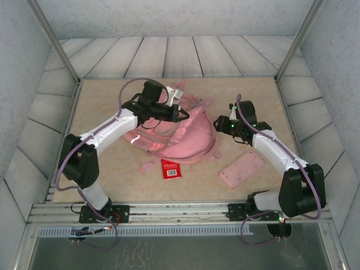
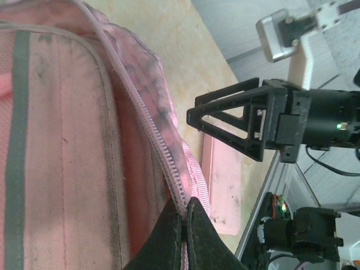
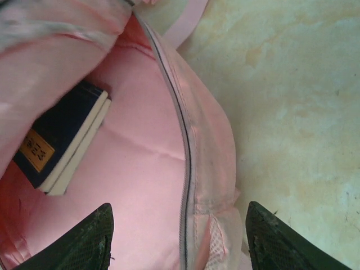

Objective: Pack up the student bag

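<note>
The pink student bag [image 1: 183, 138] lies in the middle of the table with its main compartment gaping. My left gripper [image 1: 179, 110] is over the middle of the bag. In the left wrist view it [image 2: 187, 201] is shut on the bag's zip edge [image 2: 169, 157] and a pink webbing strap. My right gripper [image 1: 220, 125] hovers at the bag's right side. In the right wrist view it [image 3: 180, 242] is open, its fingertips [image 3: 84, 242] straddling the open rim [image 3: 188, 169] without touching it. A dark blue book [image 3: 62, 140] lies inside on the pink lining.
A red packet [image 1: 171, 168] lies on the table in front of the bag. A flat pink case [image 1: 242, 169] lies at the front right, beside the right arm. The right gripper [image 2: 193, 111] shows in the left wrist view above that case [image 2: 225, 180].
</note>
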Available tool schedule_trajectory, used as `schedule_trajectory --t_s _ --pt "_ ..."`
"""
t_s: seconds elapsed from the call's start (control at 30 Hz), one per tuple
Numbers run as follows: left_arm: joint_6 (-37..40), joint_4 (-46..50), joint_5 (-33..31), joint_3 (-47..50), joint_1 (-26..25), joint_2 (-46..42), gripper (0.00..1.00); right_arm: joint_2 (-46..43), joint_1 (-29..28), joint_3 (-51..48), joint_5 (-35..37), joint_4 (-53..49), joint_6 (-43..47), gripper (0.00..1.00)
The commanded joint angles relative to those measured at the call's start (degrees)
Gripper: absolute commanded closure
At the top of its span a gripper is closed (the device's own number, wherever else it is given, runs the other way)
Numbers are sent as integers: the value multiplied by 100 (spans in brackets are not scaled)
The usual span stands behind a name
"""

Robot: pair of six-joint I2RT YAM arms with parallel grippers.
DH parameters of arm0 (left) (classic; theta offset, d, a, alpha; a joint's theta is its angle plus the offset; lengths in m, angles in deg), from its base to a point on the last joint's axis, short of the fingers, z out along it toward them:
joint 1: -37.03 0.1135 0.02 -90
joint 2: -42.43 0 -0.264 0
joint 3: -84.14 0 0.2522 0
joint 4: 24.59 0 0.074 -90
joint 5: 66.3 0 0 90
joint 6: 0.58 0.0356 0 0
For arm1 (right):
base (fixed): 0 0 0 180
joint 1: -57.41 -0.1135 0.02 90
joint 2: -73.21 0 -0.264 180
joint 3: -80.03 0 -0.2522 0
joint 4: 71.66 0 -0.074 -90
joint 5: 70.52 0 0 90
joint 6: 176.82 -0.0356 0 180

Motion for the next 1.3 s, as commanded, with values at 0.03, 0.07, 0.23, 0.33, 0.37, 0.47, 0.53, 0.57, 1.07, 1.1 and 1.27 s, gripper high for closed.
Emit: schedule_trajectory --t_s 0.03,0.07,0.23,0.33,0.37,0.47,0.53,0.57,1.07,1.1,1.27 --pt "53 -187 -59 -338 -213 467 100 -145 -2 -134 -64 -200 72 38" --pt "140 -55 -151 -422 -275 601 100 -171 -4 -157 -52 -200 62 38" --pt "337 309 -413 -688 -450 1119 100 -256 2 -215 23 -235 58 37" --pt "164 77 -368 -717 -498 1356 100 -260 2 -186 49 -277 86 37" --pt "97 -46 -347 -731 -516 1438 100 -260 3 -167 50 -292 96 37" --pt "52 -125 -297 -920 -541 1720 100 -284 7 -128 81 -331 115 37" --pt "55 -136 -301 -1081 -541 1896 100 -310 7 -98 109 -373 145 37" --pt "54 -162 -311 -1163 -538 1980 100 -326 8 -88 128 -393 166 37" --pt "1500 358 -1178 -2074 -525 2672 78 -506 4 84 -571 -407 391 37" --pt "1666 456 -1243 -1955 -517 2527 69 -522 3 79 -653 -381 395 37" --pt "2281 609 -1615 -825 -403 1416 44 -501 8 -94 -801 -161 300 37"
